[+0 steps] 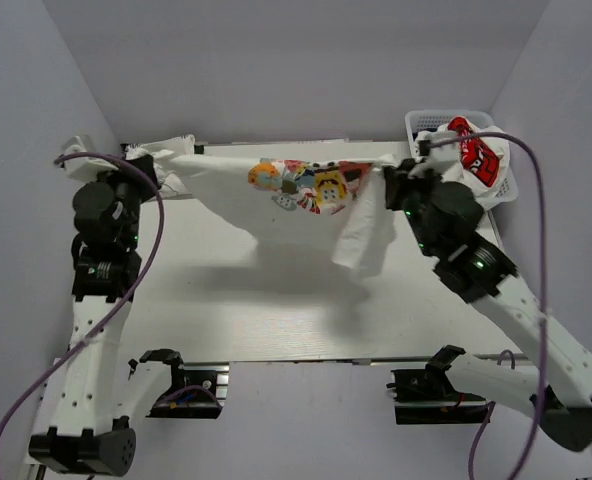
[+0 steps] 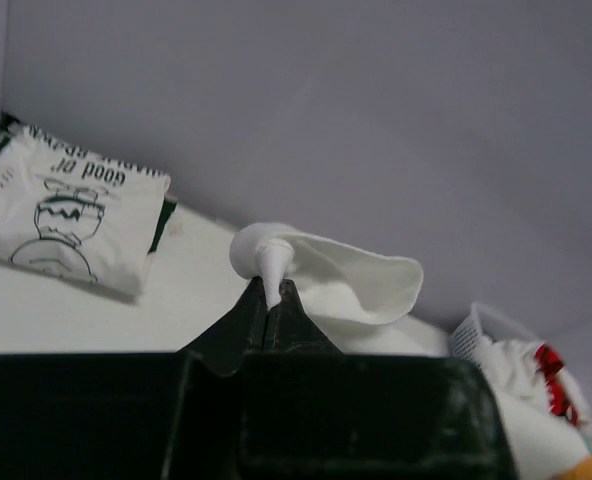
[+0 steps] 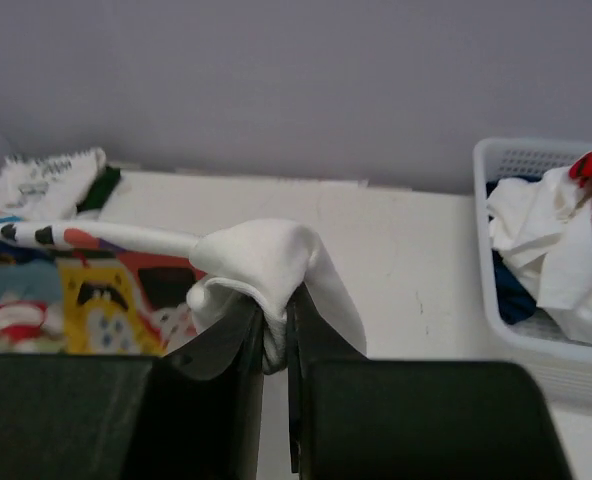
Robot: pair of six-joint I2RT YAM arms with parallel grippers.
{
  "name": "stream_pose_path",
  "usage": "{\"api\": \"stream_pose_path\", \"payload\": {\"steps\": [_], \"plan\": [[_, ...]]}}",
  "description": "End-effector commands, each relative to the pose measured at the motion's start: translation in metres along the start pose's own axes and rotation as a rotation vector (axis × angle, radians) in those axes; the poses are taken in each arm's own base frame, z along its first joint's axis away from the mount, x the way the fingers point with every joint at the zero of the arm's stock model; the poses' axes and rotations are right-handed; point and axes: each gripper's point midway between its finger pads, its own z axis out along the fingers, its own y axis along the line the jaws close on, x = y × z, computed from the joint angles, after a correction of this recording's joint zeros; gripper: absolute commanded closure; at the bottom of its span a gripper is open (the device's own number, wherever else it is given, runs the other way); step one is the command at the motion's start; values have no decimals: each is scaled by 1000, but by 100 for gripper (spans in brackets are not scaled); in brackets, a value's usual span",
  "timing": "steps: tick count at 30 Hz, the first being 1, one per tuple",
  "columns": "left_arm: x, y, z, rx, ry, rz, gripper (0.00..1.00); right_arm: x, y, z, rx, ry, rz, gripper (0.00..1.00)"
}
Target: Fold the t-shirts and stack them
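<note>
A: Where is the cartoon t-shirt [image 1: 306,187]?
B: Stretched in the air above the tabletop [image 1: 276,310], sagging between both arms.
A: And the grip?
B: Left fingers [image 2: 244,322] pinch 1 white corner; right fingers [image 3: 231,340] clamp the other.

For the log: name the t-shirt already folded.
The black line-drawing tee, flat on the table; the cartoon tee hangs stretched, others lie crumpled in the basket.

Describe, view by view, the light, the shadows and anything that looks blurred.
Top view: soft, even light; the cartoon shirt throws a diffuse shadow on the table. Left wrist view: the left gripper is a dark mass without detail, the folded shirt sharp. Right wrist view: the right gripper is equally dark, the shirt's print slightly soft.
</note>
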Motion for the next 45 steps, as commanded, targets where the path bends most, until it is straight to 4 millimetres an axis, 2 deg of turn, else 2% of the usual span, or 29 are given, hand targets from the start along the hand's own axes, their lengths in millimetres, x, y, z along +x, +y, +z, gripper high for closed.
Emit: {"api": "stream_pose_path", "payload": {"steps": [1, 2, 3, 5, 6, 8, 9, 11, 12, 15, 18, 21, 22, 24, 25, 26, 27, 29, 30, 31, 33, 34, 36, 37, 38, 39, 40, 42, 45], "plan": [[-43, 7, -31, -113, -70, -25, 100, -39, -31, -43, 50, -120, 24, 100], [-56, 1, -41, -98, -95, -31, 100, -68, -32, -65, 5, -191, 42, 100], [-84, -14, -59, -59, -156, -60, 100, -74, -11, -76, -140, -200, 35, 100], [-107, -26, -80, -18, -204, -72, 100, -117, -1, -123, -301, -303, 44, 100], [-134, -40, -98, 23, -268, -88, 100, -136, 9, -143, -395, -349, 47, 100], [-157, -53, -123, 70, -308, -87, 100, -161, 14, -179, -499, -425, 47, 100], [-181, -66, -147, 121, -363, -98, 100, -170, 13, -191, -519, -447, 54, 100], [-197, -70, -169, 126, -395, -84, 100, -180, 16, -212, -586, -482, 56, 100], [-212, -76, -185, 148, -430, -91, 100, -182, 16, -217, -597, -488, 68, 100], [-215, -77, -200, 164, -438, -92, 100, -179, 17, -222, -616, -483, 91, 100], [-205, -65, -188, 106, -417, -92, 100, -169, 4, -197, -493, -439, 127, 100], [-178, -51, -152, 24, -321, -94, 100, -152, -12, -161, -324, -366, 181, 100], [-169, -48, -140, 8, -293, -101, 100, -133, -8, -139, -287, -303, 184, 100], [-129, -26, -98, -91, -181, -106, 100, -117, -26, -116, -132, -261, 220, 100], [-112, -17, -83, -129, -141, -111, 100, -80, -23, -86, -70, -162, 199, 100], [-75, 1, -62, -184, -59, -99, 100, -66, -34, -73, 21, -136, 195, 100], [-51, 13, -40, -230, -14, -113, 100, -30, -41, -46, 132, -53, 157, 100], [13, 47, -15, -320, 113, -86, 100, 13, -48, -25, 222, 29, 140, 100], [35, 59, -7, -356, 157, -96, 100, 61, -49, -2, 264, 138, 92, 100], [68, 76, 9, -407, 226, -84, 100, 79, -48, 7, 255, 178, 112, 100], [122, 108, 14, -493, 347, -46, 100, 159, -46, 28, 246, 368, 87, 98], [142, 119, 13, -543, 407, -44, 100, 174, -53, 35, 267, 399, 92, 78], [178, 142, 21, -639, 515, -9, 83, 223, -57, 50, 285, 547, 71, 66], [186, 147, 21, -663, 557, 14, 72, 234, -65, 50, 314, 598, 54, 65], [191, 149, 30, -678, 578, 21, 48, 229, -65, 62, 342, 612, 63, 61], [193, 148, 32, -672, 594, 27, 41, 236, -76, 61, 412, 642, 24, 57], [189, 145, 36, -667, 596, 36, 36, 223, -83, 68, 459, 618, 10, 43], [187, 138, 35, -639, 600, 49, 12, 215, -90, 65, 520, 638, 3, 14], [194, 117, 27, -516, 644, 14, 0, 211, -89, 52, 516, 646, 9, 10]]}}
